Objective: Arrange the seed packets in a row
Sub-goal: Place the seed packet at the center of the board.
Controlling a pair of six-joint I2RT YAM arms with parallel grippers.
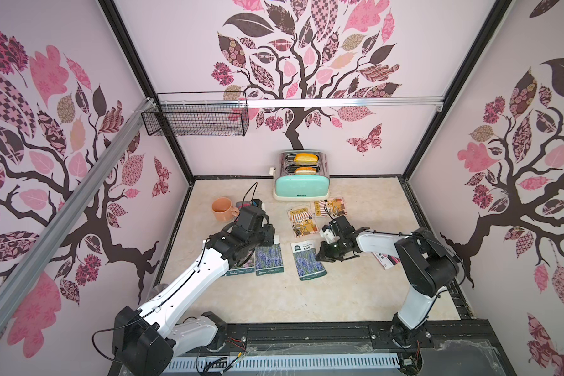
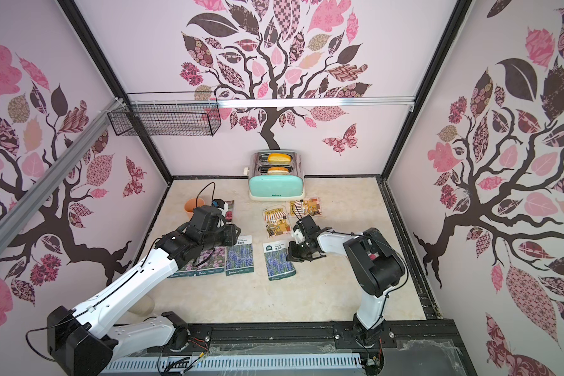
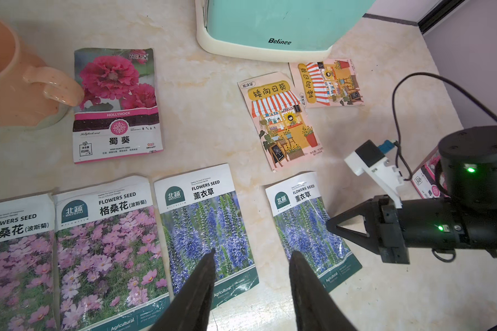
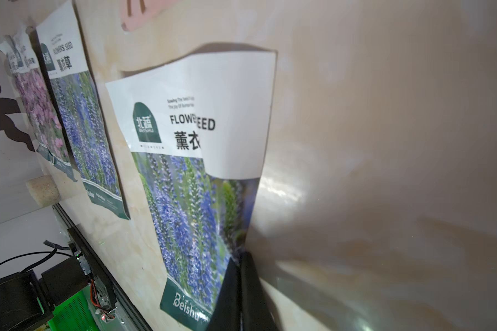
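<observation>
left fingers (image 3: pixel 198 286) parted, empty | right fingers (image 4: pixel 253 301) pinching lavender packet (image 4: pixel 184 200)

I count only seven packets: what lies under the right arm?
A pink-and-white seed packet lies under the right arm, only one end showing. The arm covers the rest, so its picture cannot be seen.

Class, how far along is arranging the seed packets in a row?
Done: two pink-flower packets and one lavender packet lie side by side. In hand: right gripper, jaws shut, on the second lavender packet. Left: two shopfront packets, two magenta packets.
</observation>
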